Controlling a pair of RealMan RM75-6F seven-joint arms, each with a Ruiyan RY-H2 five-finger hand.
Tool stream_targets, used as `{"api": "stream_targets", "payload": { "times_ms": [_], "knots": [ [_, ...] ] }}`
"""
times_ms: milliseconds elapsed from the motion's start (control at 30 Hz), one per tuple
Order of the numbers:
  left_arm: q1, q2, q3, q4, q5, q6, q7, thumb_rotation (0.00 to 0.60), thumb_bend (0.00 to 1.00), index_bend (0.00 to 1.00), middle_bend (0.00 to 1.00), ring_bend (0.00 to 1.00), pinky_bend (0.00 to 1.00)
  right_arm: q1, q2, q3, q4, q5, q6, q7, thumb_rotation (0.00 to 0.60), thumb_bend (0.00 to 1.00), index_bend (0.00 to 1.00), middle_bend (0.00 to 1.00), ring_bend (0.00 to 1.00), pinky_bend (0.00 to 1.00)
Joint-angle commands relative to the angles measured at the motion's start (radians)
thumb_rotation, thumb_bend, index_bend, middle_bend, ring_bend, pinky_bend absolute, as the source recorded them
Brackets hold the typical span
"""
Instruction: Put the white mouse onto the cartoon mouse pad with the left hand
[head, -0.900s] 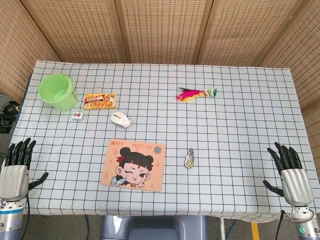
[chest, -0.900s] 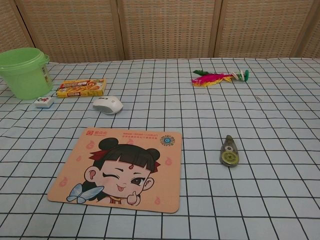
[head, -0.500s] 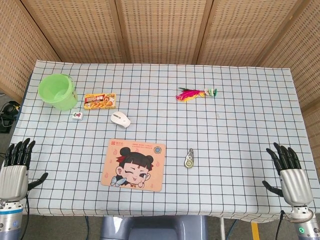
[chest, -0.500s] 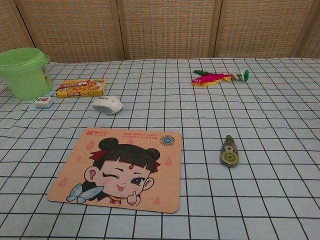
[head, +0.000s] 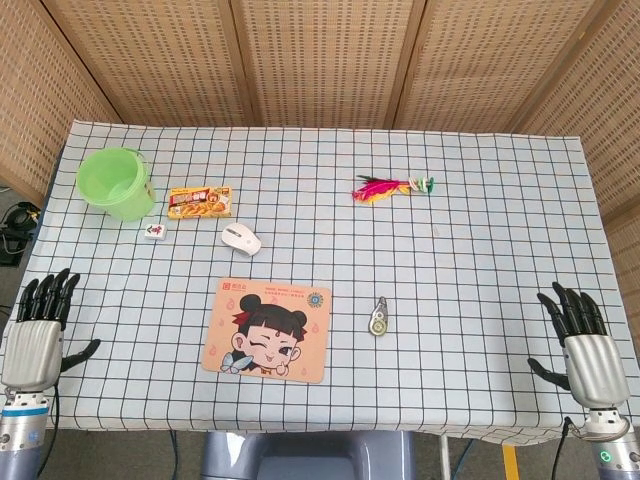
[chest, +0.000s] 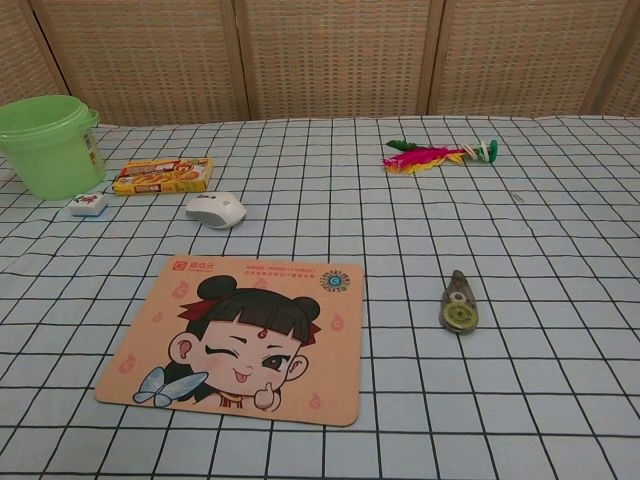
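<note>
From above, the left hand (head: 36, 335), fingers spread and empty, sits well short of the mouse (head: 240, 238), which the box (head: 200, 202) crowds, risking a knock; the chest view shows the mouse just beyond the pad (chest: 240, 338), no hands.

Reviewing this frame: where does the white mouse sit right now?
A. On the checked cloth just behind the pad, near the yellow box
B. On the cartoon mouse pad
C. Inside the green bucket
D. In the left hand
A. The white mouse rests on the checked cloth behind the cartoon mouse pad, close to the yellow box, while the left hand sits open at the table's near edge, holding nothing.
</note>
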Motion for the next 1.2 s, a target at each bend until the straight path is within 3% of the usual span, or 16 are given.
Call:
{"api": "stream_targets", "payload": {
  "times_ms": [33, 267, 567, 733, 867, 1200],
  "knots": [
    [-0.045, 0.025, -0.025, -0.013, 0.001, -0.048, 0.015, 0.6, 0.09, 0.03, 0.0, 0.0, 0.09, 0.0, 0.002, 0.0, -0.002, -0.003, 0.003, 0.003, 0.6, 0.08, 0.14, 0.0, 0.0, 0.0],
    [-0.221, 0.093, -0.089, -0.03, -0.039, -0.298, 0.056, 0.6, 0.09, 0.14, 0.0, 0.03, 0.16, 0.0, 0.005, 0.004, 0.001, 0.004, 0.002, 0.014, 0.6, 0.07, 0.14, 0.0, 0.0, 0.0],
    [-0.435, 0.042, -0.168, 0.108, -0.138, -0.55, 0.043, 0.6, 0.09, 0.19, 0.03, 0.07, 0.18, 0.004, 0.01, 0.021, 0.019, 0.045, -0.02, 0.05, 0.6, 0.07, 0.14, 0.0, 0.0, 0.0],
    [-0.539, 0.012, -0.181, 0.194, -0.174, -0.674, 0.029, 0.6, 0.17, 0.21, 0.05, 0.09, 0.2, 0.006, 0.01, 0.027, 0.03, 0.061, -0.032, 0.064, 0.6, 0.08, 0.14, 0.0, 0.0, 0.0],
    [-0.634, -0.037, -0.185, 0.295, -0.223, -0.795, 0.051, 0.6, 0.17, 0.21, 0.05, 0.09, 0.2, 0.008, 0.01, 0.036, 0.042, 0.083, -0.045, 0.076, 0.6, 0.08, 0.14, 0.0, 0.0, 0.0],
    [-0.758, -0.165, -0.157, 0.473, -0.271, -0.919, 0.056, 0.6, 0.17, 0.22, 0.06, 0.09, 0.2, 0.019, 0.0, 0.049, 0.07, 0.124, -0.086, 0.086, 0.6, 0.08, 0.14, 0.0, 0.0, 0.0]
  ]
}}
